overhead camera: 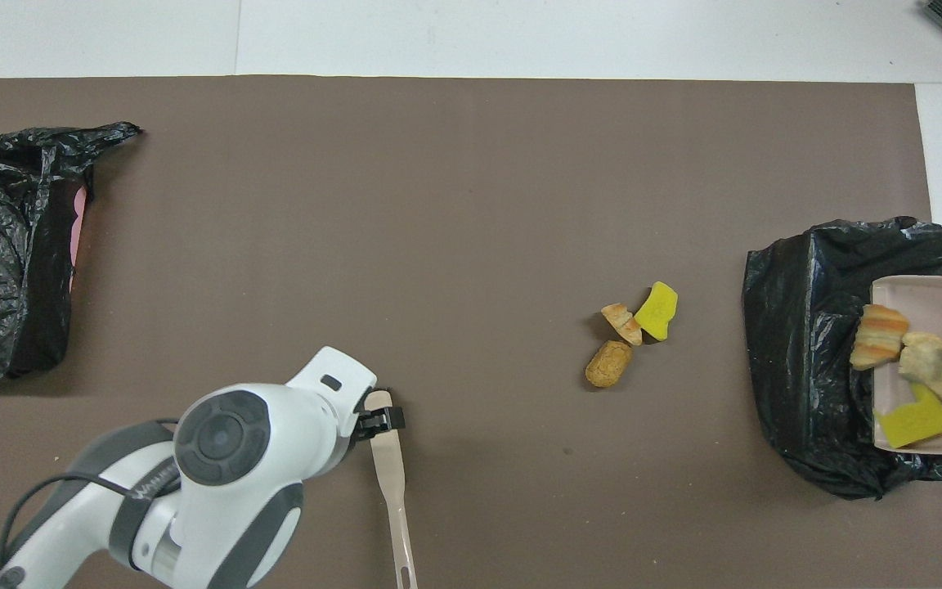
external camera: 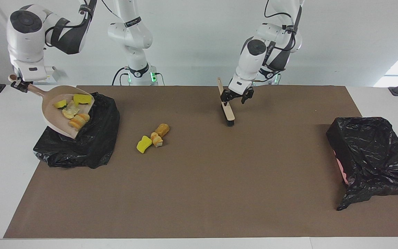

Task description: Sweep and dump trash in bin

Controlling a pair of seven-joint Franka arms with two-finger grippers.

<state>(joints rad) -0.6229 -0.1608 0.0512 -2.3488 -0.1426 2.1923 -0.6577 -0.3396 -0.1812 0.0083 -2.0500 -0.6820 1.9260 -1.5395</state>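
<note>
My right gripper (external camera: 20, 85) is shut on the handle of the beige dustpan (external camera: 56, 116), which it holds tilted over the black-bagged bin (external camera: 92, 148). Several trash pieces (external camera: 75, 112) lie in the pan: yellow sponge chunks and bread; they also show in the overhead view (overhead camera: 912, 368). Three trash pieces lie together on the brown mat: a yellow sponge chunk (external camera: 144, 144), a bread piece (external camera: 157, 139) and a brown roll (external camera: 162, 129). My left gripper (external camera: 227, 98) is open at the beige brush (external camera: 227, 109), which stands tilted with its bristles on the mat, beside the loose trash toward the left arm's end.
A second black-bagged bin (external camera: 371, 155) sits at the left arm's end of the mat, with a bit of pink showing at its side. The brown mat (external camera: 199, 193) covers most of the white table.
</note>
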